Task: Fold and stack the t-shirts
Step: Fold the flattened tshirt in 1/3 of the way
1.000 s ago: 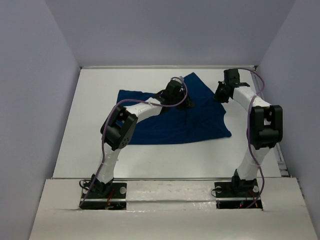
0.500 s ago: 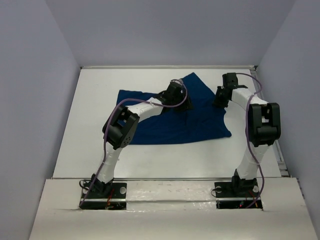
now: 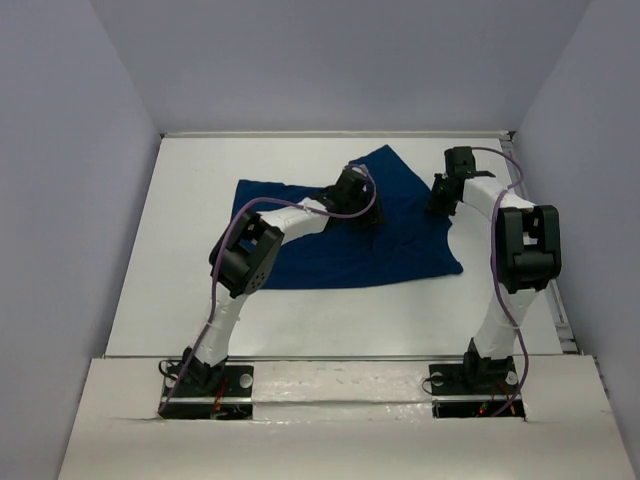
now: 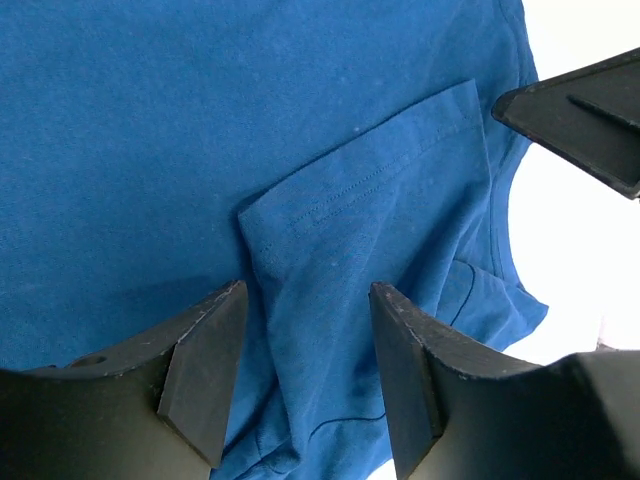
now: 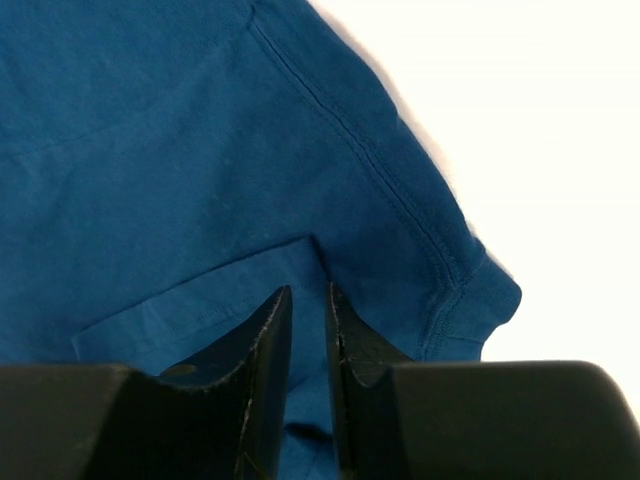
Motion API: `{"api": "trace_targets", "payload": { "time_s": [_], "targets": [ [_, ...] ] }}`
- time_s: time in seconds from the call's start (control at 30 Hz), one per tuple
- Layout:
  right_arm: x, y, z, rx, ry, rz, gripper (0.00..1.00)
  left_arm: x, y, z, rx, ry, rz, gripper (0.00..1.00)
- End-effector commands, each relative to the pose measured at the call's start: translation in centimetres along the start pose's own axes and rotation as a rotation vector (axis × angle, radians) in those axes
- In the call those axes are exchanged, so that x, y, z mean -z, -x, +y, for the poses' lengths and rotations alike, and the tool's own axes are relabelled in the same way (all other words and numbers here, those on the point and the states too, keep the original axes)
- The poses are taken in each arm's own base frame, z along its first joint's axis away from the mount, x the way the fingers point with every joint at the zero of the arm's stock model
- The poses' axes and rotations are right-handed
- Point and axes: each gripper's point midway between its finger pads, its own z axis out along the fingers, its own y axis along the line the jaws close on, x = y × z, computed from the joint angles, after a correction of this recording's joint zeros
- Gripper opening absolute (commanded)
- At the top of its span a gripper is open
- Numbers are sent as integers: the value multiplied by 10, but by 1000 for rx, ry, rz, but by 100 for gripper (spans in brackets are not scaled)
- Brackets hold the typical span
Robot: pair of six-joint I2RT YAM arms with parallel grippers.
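T-shirt point(image 3: 400, 250) flat, same spot as before

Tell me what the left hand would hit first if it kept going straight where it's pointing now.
Most likely the folded sleeve of the blue t-shirt. The left hand points down at the cloth with its fingers open to either side of that fold. How far above the cloth it is can't be judged.

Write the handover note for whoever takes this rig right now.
Left gripper: open, low over a folded-in sleeve of the t-shirt.
Right gripper: nearly shut, apparently pinching the t-shirt at its right edge.
The t-shirt lies spread on the table, rumpled at the far side.
Done: no clean fold visible.
Left: fold and stack.
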Motion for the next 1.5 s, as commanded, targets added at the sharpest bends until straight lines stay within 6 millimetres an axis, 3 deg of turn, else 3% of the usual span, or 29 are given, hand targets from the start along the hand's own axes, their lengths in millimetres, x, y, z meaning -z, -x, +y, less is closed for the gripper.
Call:
{"api": "trace_targets", "payload": {
  "time_s": [0.0, 0.17, 0.3, 0.4, 0.47, 0.57, 0.8, 1.13, 1.3, 1.47],
  "targets": [
    [-8, -8, -7, 1, -12, 26, 24, -5, 1, -9, -6, -35, -11, 50],
    [-11, -10, -8, 3, -16, 38, 24, -7, 3, -11, -1, -42, -11, 46],
    [-12, -12, -9, 1, -18, 42, 25, -8, 4, -13, 0, -44, -13, 34],
    [-13, -11, -8, 1, -16, 43, 25, -8, 6, -14, 2, -45, -18, 32],
    [-13, -9, -6, 1, -9, 39, 19, -8, 6, -14, 5, -48, -18, 25],
    [-11, -6, -6, -4, -9, 24, 0, -7, 8, -18, 8, -56, -22, 18],
    [31, 27, 9, -18, 42, -123, 0, 10, 14, -30, 23, -94, -50, 9],
    [53, 55, 29, -8, 129, -224, 0, 38, 22, -47, 37, -122, -105, 1],
    [47, 66, 37, 16, 158, -247, 0, 49, 36, -53, 32, -121, -159, 0],
    [29, 68, 37, 41, 153, -226, 0, 40, 42, -40, 29, -49, -184, 0]
  ]
}}
